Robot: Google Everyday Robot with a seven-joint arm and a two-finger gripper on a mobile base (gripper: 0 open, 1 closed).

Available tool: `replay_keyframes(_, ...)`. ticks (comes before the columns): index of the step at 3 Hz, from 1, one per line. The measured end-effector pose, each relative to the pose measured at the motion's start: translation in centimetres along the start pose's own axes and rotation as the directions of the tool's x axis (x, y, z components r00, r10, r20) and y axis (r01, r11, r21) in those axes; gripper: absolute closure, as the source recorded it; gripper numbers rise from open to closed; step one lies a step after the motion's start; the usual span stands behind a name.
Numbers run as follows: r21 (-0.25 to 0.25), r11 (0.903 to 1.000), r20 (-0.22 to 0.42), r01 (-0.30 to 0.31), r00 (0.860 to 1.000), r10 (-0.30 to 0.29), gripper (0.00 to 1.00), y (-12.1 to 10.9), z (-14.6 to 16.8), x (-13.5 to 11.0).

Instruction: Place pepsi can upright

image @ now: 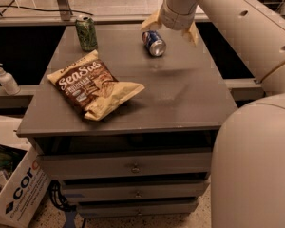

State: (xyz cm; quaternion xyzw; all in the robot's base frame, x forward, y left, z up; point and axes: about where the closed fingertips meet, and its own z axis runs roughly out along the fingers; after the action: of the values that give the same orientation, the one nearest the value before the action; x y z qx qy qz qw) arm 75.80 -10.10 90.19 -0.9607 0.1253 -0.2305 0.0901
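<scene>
Pepsi can (154,42) on its side, silver end toward camera, near splayed pincer (172,28).

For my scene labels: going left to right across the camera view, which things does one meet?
Pump bottle → green can → pepsi can. The chip bag overlaps the green can sideways, and the gripper, jaws open, hangs right at the pepsi can and overlaps it, so both are left out.

Dim, warm light falls from above. The gripper (173,28), fingers spread, hangs over the table's (180,103) far edge, casting a soft shadow; the pepsi can's (154,42) end glints faintly.
</scene>
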Motion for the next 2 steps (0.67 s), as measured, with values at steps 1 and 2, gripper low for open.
replay_keyframes(1,0.018,0.9986,-0.079,0.049,0.996,-0.048,0.0,-0.1,0.7,1.6)
replay_keyframes(2,0.009,0.9952,-0.146,0.097,0.985,-0.095,0.0,-0.1,1.4,3.9)
